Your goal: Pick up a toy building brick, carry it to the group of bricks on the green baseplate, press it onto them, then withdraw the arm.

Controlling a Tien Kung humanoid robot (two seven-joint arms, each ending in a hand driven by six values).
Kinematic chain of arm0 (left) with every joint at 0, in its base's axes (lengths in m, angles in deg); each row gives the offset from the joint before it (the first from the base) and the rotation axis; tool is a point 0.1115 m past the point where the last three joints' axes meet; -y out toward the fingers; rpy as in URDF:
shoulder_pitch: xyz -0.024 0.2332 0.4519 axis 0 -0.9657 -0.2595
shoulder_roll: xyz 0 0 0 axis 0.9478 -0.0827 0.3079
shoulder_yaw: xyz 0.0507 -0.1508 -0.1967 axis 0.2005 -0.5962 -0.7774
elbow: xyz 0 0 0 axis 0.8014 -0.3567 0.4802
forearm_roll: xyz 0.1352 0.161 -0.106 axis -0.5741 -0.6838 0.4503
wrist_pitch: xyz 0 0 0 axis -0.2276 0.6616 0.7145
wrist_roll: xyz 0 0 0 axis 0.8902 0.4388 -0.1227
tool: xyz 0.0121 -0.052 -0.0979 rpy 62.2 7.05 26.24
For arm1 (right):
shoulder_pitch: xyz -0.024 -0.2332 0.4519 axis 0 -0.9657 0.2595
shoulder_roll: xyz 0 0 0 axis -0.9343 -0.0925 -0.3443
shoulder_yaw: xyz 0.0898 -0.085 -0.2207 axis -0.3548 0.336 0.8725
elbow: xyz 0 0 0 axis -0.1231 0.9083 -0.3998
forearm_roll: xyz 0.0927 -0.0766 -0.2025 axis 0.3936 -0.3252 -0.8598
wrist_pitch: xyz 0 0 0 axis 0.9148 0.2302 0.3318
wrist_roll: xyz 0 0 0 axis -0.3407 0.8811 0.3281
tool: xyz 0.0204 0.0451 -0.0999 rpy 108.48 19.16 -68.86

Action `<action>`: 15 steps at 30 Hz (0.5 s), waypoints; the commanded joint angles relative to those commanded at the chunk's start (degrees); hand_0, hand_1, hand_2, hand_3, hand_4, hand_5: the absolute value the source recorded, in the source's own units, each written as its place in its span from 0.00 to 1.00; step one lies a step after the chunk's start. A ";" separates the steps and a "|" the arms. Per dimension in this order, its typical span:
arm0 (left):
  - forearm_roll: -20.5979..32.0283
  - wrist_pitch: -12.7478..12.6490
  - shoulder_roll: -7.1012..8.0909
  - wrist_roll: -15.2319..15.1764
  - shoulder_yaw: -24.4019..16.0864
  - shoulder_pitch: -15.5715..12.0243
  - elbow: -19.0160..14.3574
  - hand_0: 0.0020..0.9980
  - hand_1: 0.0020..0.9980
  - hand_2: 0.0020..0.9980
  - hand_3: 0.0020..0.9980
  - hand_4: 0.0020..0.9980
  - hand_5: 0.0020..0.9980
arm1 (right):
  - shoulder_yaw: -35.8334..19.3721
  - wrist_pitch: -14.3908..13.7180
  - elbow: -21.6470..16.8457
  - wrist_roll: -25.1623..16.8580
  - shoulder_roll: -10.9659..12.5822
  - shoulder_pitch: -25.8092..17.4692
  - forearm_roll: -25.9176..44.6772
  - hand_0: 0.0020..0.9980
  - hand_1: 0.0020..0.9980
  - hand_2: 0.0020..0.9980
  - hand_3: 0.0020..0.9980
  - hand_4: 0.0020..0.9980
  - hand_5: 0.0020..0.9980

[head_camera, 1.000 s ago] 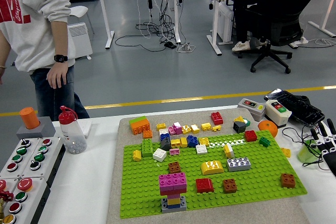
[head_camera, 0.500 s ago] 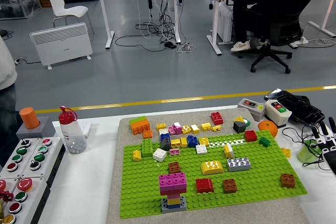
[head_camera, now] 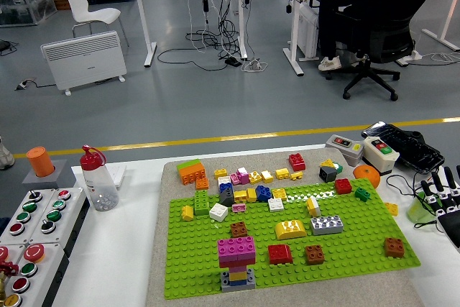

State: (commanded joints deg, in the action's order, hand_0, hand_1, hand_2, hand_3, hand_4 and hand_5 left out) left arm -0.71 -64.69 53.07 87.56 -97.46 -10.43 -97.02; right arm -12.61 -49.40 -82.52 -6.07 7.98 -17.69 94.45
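**Bricks spread on the baseplate, right hand empty at the tabletop's edge**

The robot's black right hand (head_camera: 445,195) sits at the right edge of the view, fingers upright and spread, gripping nothing; it is well apart from the bricks, so the scene fits either a reach about to start or an arm already pulled back; no left hand is in view.

The flat green studded baseplate (head_camera: 359,231) lies on a grey felt mat (head_camera: 169,177) on the white tabletop (head_camera: 122,249), which probably keeps it from sliding under a press; near its front edge stands a stack of toy bricks (head_camera: 237,260), a magenta brick over orange, grey-blue and purple ones; this tallest group is the likeliest target, though which group the task means cannot be settled.

Loose single bricks lie near it on the plate: a red square brick (head_camera: 279,253), a small brown brick (head_camera: 314,254), a yellow curved brick (head_camera: 290,228) and a pale grey long brick (head_camera: 327,225); a row of mixed small bricks crosses the far edge, some off the plate on the mat, within the right arm's reach.

Containers: a clear plastic bottle with a red cap (head_camera: 95,178) stands upright to the left, what it holds too unclear to tell.
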 joint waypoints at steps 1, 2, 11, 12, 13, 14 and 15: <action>-0.02 -0.01 -0.01 0.01 -0.02 -0.02 0.00 0.66 0.69 0.67 0.58 0.28 1.00 | 0.07 0.07 0.03 0.05 -0.01 -0.04 0.11 0.77 0.71 0.72 0.66 0.52 0.38; -0.09 0.00 -0.01 0.03 -0.06 -0.06 0.00 0.66 0.69 0.67 0.58 0.28 1.00 | 0.11 0.14 0.06 0.05 0.01 -0.09 0.19 0.77 0.71 0.72 0.66 0.52 0.38; -0.70 0.09 -0.05 0.17 -0.44 -0.66 0.00 0.66 0.69 0.67 0.58 0.28 1.00 | 0.52 0.50 0.09 -0.14 0.23 -0.62 0.65 0.77 0.72 0.72 0.66 0.51 0.38; -0.72 0.09 -0.05 0.17 -0.45 -0.71 0.00 0.66 0.69 0.67 0.58 0.28 1.00 | 0.57 0.51 0.10 -0.15 0.24 -0.65 0.69 0.77 0.72 0.72 0.66 0.51 0.38; -0.77 0.10 -0.07 0.19 -0.46 -0.78 0.00 0.66 0.69 0.67 0.58 0.28 1.00 | 0.67 0.53 0.10 -0.15 0.26 -0.67 0.72 0.77 0.72 0.72 0.66 0.51 0.38; -0.86 0.12 -0.10 0.23 -0.48 -0.89 0.00 0.66 0.69 0.67 0.58 0.28 1.00 | 0.85 0.57 0.08 -0.14 0.28 -0.70 0.77 0.77 0.72 0.72 0.66 0.51 0.38; -0.94 0.13 -0.13 0.27 -0.50 -0.99 0.00 0.66 0.69 0.67 0.58 0.28 1.00 | 0.99 0.62 0.07 -0.13 0.29 -0.74 0.81 0.77 0.72 0.72 0.66 0.51 0.38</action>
State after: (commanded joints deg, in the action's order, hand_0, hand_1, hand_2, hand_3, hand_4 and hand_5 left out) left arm -1.64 -64.56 52.94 87.83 -97.97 -11.42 -97.02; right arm -11.62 -48.78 -82.45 -6.21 8.27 -18.43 95.26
